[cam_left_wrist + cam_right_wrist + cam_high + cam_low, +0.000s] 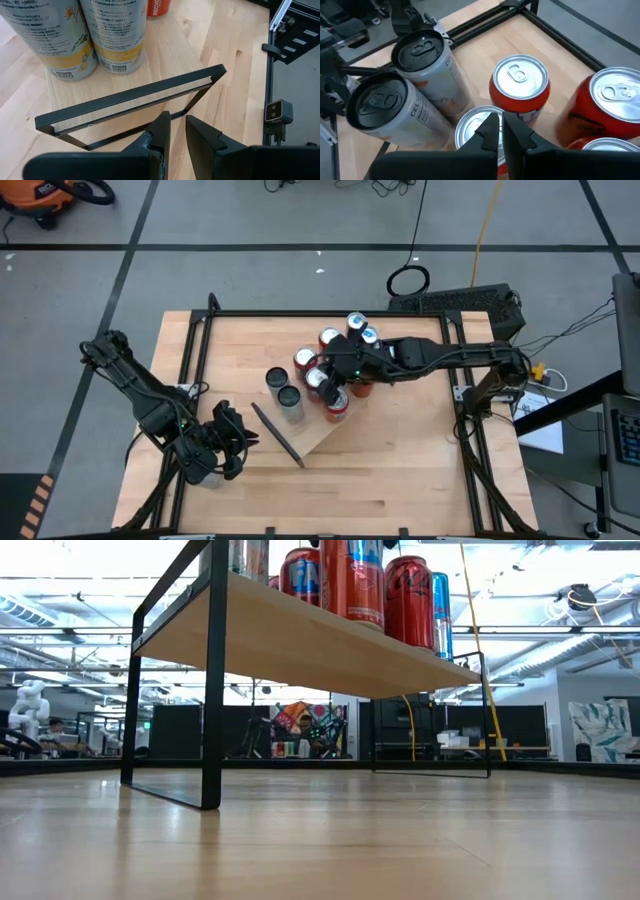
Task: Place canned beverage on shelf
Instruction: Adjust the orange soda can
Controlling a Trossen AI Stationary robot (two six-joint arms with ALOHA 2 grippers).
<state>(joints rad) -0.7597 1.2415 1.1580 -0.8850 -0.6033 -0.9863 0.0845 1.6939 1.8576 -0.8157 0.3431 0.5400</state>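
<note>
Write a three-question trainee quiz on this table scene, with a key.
1. True or false: the shelf holds no cans.
2. Which claw hangs over the red cans: A left, B right?
3. Fill in: the two pale cans have ____ tops.

Key: 1 false: cans stand on it. 2 B: the right claw is above them; the left claw is held well up, beside the shelf's black bracket. 3 dark.
</note>
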